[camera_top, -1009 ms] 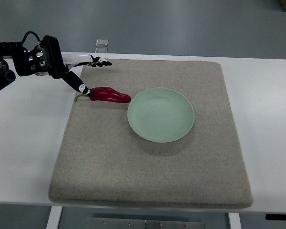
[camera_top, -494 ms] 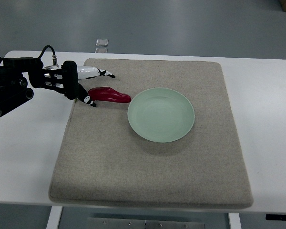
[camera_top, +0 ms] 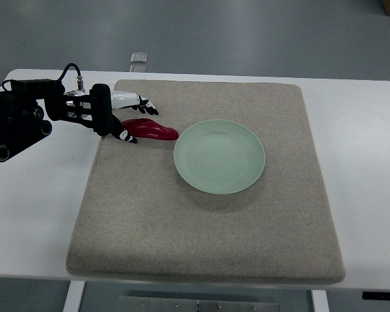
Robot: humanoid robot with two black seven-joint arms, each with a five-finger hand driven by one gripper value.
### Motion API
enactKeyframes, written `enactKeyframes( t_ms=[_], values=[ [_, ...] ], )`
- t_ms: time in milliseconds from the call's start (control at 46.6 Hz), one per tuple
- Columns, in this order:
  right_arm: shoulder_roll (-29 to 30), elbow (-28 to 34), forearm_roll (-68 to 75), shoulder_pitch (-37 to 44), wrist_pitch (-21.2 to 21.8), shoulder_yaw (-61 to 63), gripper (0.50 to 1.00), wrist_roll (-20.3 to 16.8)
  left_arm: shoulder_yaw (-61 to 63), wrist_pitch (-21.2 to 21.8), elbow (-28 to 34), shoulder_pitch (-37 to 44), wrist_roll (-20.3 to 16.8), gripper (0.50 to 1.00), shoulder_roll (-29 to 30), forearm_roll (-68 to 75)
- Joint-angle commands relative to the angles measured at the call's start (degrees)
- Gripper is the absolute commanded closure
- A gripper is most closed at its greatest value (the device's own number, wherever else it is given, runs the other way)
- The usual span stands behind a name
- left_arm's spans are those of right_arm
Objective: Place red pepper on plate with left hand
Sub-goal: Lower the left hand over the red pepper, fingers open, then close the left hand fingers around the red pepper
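Note:
A red pepper (camera_top: 153, 130) lies on the grey mat (camera_top: 208, 221), just left of the pale green plate (camera_top: 220, 156) and touching or nearly touching its rim. My left hand (camera_top: 133, 120) comes in from the left edge and sits at the pepper's stem end. Its fingers (camera_top: 143, 106) are spread, some above the pepper and the thumb (camera_top: 125, 136) below it. The hand straddles the pepper's left end without closing on it. The plate is empty.
The mat lies on a white table (camera_top: 39, 201). A small clear object (camera_top: 139, 60) stands at the table's far edge, behind the hand. The right arm is out of view.
My left arm has lowered and moved right. The hand has gone from hovering above the pepper's stem end to straddling its left end. The pepper has stayed in place.

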Motion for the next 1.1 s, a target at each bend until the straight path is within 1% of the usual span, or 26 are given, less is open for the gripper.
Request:
enactKeyframes(
  t_ms=[0, 451, 472, 515, 537, 558, 601, 644, 709, 816, 859, 945, 988, 1031, 1074],
  values=[
    [0.0, 0.0, 0.0, 0.0, 0.0, 0.0, 0.572, 0.0, 0.0, 0.0, 0.0, 0.0, 0.0, 0.677, -0.6, 0.0],
    [0.0, 0.0, 0.0, 0.0, 0.0, 0.0, 0.572, 0.0, 0.7, 0.0, 0.0, 0.0, 0.1, 0.681, -1.5, 0.0],
    [0.0, 0.0, 0.0, 0.0, 0.0, 0.0, 0.572, 0.0, 0.7, 0.0, 0.0, 0.0, 0.1, 0.696, -1.5, 0.0],
    [0.0, 0.0, 0.0, 0.0, 0.0, -0.1, 0.572, 0.0, 0.7, 0.0, 0.0, 0.0, 0.1, 0.758, -1.5, 0.0],
    [0.0, 0.0, 0.0, 0.0, 0.0, 0.0, 0.572, 0.0, 0.8, 0.0, 0.0, 0.0, 0.1, 0.780, -1.5, 0.0],
    [0.0, 0.0, 0.0, 0.0, 0.0, -0.1, 0.572, 0.0, 0.8, 0.0, 0.0, 0.0, 0.1, 0.797, -1.5, 0.0],
    [0.0, 0.0, 0.0, 0.0, 0.0, 0.0, 0.572, 0.0, 0.9, 0.0, 0.0, 0.0, 0.1, 0.810, -1.6, 0.0],
    [0.0, 0.0, 0.0, 0.0, 0.0, 0.0, 0.572, 0.0, 0.9, -0.1, 0.0, 0.0, 0.1, 0.849, -1.5, 0.0],
    [0.0, 0.0, 0.0, 0.0, 0.0, 0.0, 0.572, 0.0, 0.9, 0.0, 0.0, 0.0, 0.1, 0.868, -1.5, 0.0],
    [0.0, 0.0, 0.0, 0.0, 0.0, 0.0, 0.572, 0.0, 0.9, 0.0, 0.1, 0.0, 0.1, 0.881, -1.5, 0.0],
    [0.0, 0.0, 0.0, 0.0, 0.0, 0.0, 0.572, 0.0, 0.9, 0.0, 0.1, 0.0, 0.1, 0.906, -1.4, 0.0],
    [0.0, 0.0, 0.0, 0.0, 0.0, 0.0, 0.572, 0.0, 0.9, 0.0, 0.1, -0.1, 0.1, 0.917, -1.3, 0.0],
    [0.0, 0.0, 0.0, 0.0, 0.0, 0.0, 0.572, 0.0, 0.9, 0.0, 0.1, -0.2, 0.1, 0.945, -1.3, 0.0],
    [0.0, 0.0, 0.0, 0.0, 0.0, 0.0, 0.572, 0.0, 0.9, 0.0, 0.0, -0.3, 0.1, 0.956, -1.2, 0.0],
    [0.0, 0.0, 0.0, 0.0, 0.0, 0.0, 0.572, 0.0, 0.9, 0.0, 0.1, -0.4, 0.1, 0.981, -1.1, 0.0]
  ],
)
